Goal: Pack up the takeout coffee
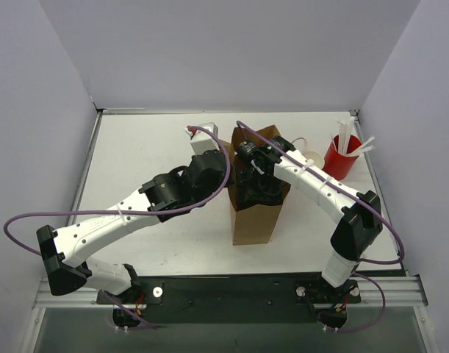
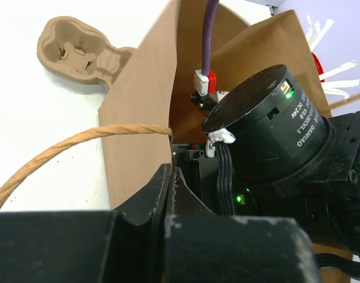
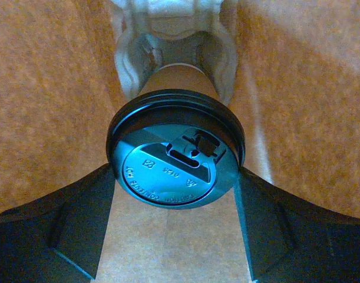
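Takeout coffee (image 3: 175, 159) is down inside the brown paper bag (image 1: 253, 217), and the right hand (image 3: 175, 180) has it grasped. The two dark fingers (image 3: 79, 224) press the black lid's rim at 3 and 9 o'clock. From the wrist I look down on the lid, with the kraft cup body running away below it. Beyond the cup, at 12 o'clock, there is a pale moulded shape at the bag's floor that I cannot identify. Bag walls close in on both sides.

The left hand (image 2: 171, 191) is clenched shut at the bag's rim, at about 10 o'clock of the opening seen from above. Whether paper is nipped between its fingers I cannot tell. The bag's twisted paper handle (image 2: 62, 147) arcs out just beside it.

The white surface (image 1: 151, 147) carries the bag upright near its middle. Plain pale grey walls (image 1: 231, 51) enclose the surface on three sides.

A red cup (image 1: 340, 158) stands at 2 o'clock from the bag, well apart, with white sticks (image 1: 350, 138) fanning out of it. A moulded pulp cup carrier (image 2: 79, 53) lies empty on the surface, at 11 o'clock of the bag in the left wrist view.
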